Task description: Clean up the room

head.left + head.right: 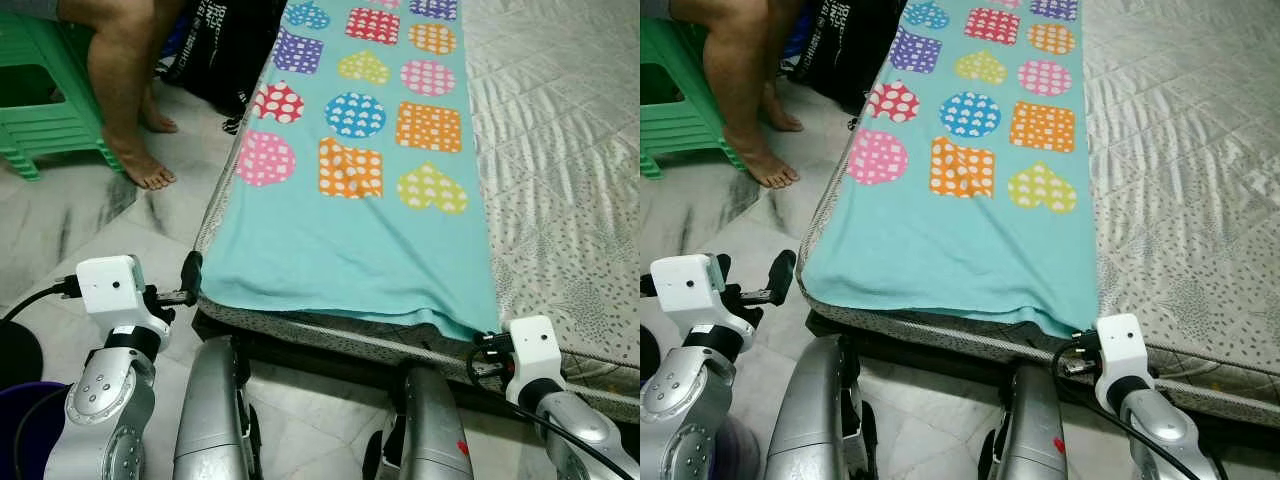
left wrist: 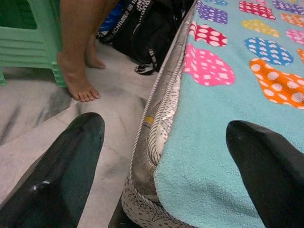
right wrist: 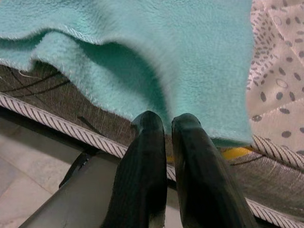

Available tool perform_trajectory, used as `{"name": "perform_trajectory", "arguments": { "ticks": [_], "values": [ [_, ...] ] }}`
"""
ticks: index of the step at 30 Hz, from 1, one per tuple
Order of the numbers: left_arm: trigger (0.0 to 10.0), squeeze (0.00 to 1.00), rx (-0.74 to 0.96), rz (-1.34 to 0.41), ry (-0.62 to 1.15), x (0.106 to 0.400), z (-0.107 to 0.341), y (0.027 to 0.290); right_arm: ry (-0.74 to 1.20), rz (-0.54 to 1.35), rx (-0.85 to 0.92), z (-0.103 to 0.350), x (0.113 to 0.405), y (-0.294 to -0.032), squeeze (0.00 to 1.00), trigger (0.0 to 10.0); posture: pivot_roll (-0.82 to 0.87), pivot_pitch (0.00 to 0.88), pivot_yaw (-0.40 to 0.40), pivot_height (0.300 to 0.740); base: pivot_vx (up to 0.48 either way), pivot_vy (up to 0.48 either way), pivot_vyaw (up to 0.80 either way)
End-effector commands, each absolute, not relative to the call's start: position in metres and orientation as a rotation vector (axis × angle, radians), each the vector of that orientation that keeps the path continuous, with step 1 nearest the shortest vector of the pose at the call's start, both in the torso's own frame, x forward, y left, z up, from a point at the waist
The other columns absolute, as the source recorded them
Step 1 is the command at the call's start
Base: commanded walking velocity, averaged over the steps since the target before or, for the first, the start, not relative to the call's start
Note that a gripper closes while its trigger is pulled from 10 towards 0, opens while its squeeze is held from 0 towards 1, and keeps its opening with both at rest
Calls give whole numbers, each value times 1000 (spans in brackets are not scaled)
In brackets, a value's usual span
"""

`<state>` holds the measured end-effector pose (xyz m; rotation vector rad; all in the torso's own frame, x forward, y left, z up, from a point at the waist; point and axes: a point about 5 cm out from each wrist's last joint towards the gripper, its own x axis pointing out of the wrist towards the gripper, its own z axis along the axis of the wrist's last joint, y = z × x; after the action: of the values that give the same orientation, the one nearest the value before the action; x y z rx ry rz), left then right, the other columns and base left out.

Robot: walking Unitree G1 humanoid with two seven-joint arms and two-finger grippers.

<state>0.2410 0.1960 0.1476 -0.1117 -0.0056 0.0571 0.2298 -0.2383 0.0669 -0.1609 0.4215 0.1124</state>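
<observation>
Nearest you are the robot's two silver arms, one at the near left corner and one partway along the near edge of the bed (image 1: pixel 560 150), which serves as the landmark here. The left gripper (image 1: pixel 190 282) sits at the bed's near left corner, jaws spread wide and released; in its wrist view one black finger (image 2: pixel 61 175) hangs over the floor beside the mattress and the other over the blanket's edge, so the corner lies between them but is not gripped. The right gripper (image 3: pixel 168 142) sits at the near edge of the bed, further right, just under the blanket's other near corner. Its jaws are pressed nearly together, their tips touching or almost touching the hem; you cannot tell whether any cloth is pinched between them.

The teal fleece blanket (image 1: pixel 350 250) lies flat along the left half of the bed, printed with coloured hearts, circles and squares, its near hem drooping slightly over the mattress edge.

Beyond the bed's left side, on the marble floor (image 1: pixel 60 220), stand a person's bare legs (image 1: pixel 125 100), a green plastic stool (image 1: pixel 35 100) and a black bag (image 1: pixel 225 50).

The step in hand appears to be taking hold of the blanket's two near corners, probably to fold it. Next, the left jaws would need to clench on their corner, and the right grip confirmed, before lifting.
</observation>
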Motion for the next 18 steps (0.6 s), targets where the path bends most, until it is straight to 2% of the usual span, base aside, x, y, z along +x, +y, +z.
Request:
{"name": "perform_trajectory", "arguments": {
  "ticks": [1, 4, 8, 18],
  "values": [
    [10000, 0, -110, 80, 22, 237, 141, 199, 467, 100, -160, 59, 224, -242, 1000, 10000, 92, 203, -66, 545, 0, 0, 0],
    [10000, 0, -91, 122, 33, 234, 139, 204, 443, 80, -172, 63, 226, -244, 1000, 10000, 90, 200, -67, 545, 0, 0, 0],
    [10000, 0, -150, 241, 114, 226, 124, 215, 346, 6, -195, 84, 241, -251, 1000, 10000, 88, 198, -67, 545, 0, 0, 0],
    [10000, 0, -143, 277, 189, 233, 111, 228, 176, -57, -173, 122, 274, -247, 1000, 10000, 79, 188, -73, 545, 0, 0, 0]
  ]
}}
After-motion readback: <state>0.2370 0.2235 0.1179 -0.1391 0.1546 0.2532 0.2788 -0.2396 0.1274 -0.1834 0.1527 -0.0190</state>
